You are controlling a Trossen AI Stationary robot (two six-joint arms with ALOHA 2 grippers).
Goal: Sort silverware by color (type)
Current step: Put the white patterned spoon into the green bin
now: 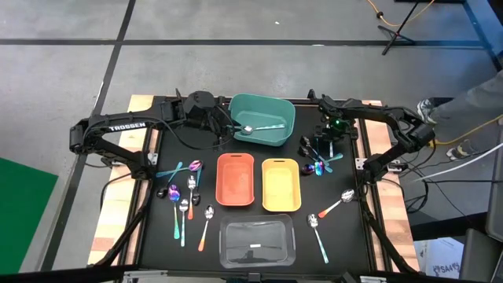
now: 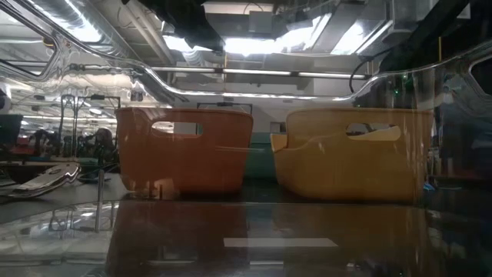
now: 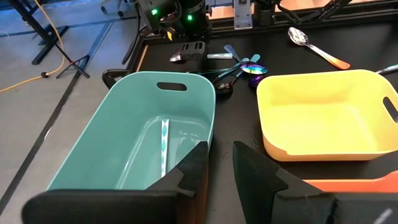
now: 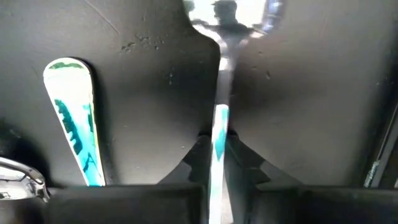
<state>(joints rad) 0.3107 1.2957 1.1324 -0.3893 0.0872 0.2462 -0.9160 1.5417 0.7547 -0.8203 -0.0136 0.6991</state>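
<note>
Sorting is at an early stage. One teal-handled spoon (image 1: 263, 127) is lying in the teal bin (image 1: 277, 138); the orange bin (image 1: 235, 196), yellow bin (image 1: 280, 200) and clear bin (image 1: 258, 255) are showing nothing inside. The rest is still waiting on the black mat (image 1: 354, 236): a left cluster (image 1: 185, 196) of iridescent, teal-handled and orange-handled pieces, a right cluster (image 1: 318, 159) of dark and iridescent pieces beside the yellow bin, and two loose spoons (image 1: 330, 214) further toward the near edge. By my count, well over ten pieces are outstanding.

Left gripper (image 1: 226, 126) is hovering at the teal bin's left rim, arm reaching across from the table's left. Its fingers (image 3: 193, 171) are standing apart with nothing between them; it is released.

Right gripper (image 1: 328, 135) is sitting low over the far end of the right cluster, arm folded in from the table's right. In the right wrist view its fingers (image 4: 245, 158) are bracketing the handle of a second teal-handled spoon (image 4: 220, 134), bowl pointing away, and appear to be clamped on it. Another teal-patterned handle (image 4: 73, 124) is lying just beside. Judgement: this spoon is bound for the teal bin.
</note>
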